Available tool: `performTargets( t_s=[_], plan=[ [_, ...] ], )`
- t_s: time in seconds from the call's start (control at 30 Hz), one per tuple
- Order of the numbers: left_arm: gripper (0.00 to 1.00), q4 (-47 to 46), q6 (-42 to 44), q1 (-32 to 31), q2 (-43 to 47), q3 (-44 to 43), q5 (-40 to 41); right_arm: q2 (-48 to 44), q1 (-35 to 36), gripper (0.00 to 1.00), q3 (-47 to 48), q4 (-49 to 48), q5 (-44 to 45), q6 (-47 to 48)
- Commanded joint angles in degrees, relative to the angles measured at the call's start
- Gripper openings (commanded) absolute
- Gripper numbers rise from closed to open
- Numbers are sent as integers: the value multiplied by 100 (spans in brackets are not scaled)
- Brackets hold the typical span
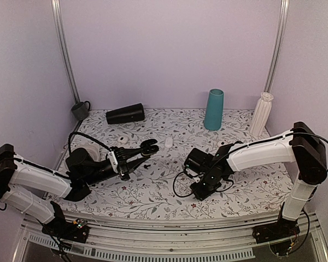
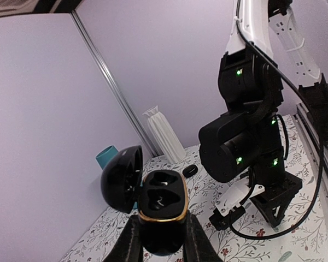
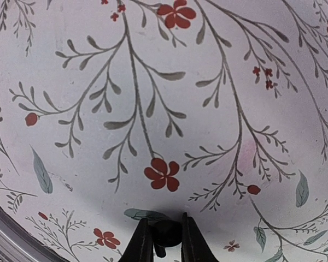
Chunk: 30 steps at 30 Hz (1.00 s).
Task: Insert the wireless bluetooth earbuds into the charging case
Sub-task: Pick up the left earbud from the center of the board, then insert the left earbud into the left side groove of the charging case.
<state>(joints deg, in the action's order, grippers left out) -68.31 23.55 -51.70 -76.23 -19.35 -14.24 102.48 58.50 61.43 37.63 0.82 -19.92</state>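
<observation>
Two hands over a floral desk, left hand clamped on the black charging case, held above the desk with its lid swung open, right hand low at the desk, pinched narrow around one small black earbud.

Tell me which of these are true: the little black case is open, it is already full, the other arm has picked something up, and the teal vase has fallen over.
1. The charging case in the left gripper has its lid open. True.
2. The case is already full. False: both hollows inside look empty.
3. The right gripper pinches a small black earbud down at the floral table. True.
4. The teal vase has fallen over. False: it stands upright at the back. It is the black cone that lies on its side.
</observation>
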Motion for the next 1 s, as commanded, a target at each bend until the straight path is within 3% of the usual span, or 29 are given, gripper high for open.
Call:
performTargets(
  t_s=[0.0, 0.33, 0.73, 0.97],
  plan=[
    [0, -232, -165, -86, -106, -59, 167, -255, -41, 14, -37, -386, -143, -328],
    [0, -596, -915, 11, -449, -30, 674, -821, -392, 14, -97, -1011, 38, -867],
    [0, -2117, -2084, 261, -1537, -142, 517, -1712, -586, 15, 355, -2173, 439, -1233],
    [0, -1911, -2226, 293, -1933, -642, 448, -2018, -594, 16, 562, -3095, 449, -1243]
  ],
)
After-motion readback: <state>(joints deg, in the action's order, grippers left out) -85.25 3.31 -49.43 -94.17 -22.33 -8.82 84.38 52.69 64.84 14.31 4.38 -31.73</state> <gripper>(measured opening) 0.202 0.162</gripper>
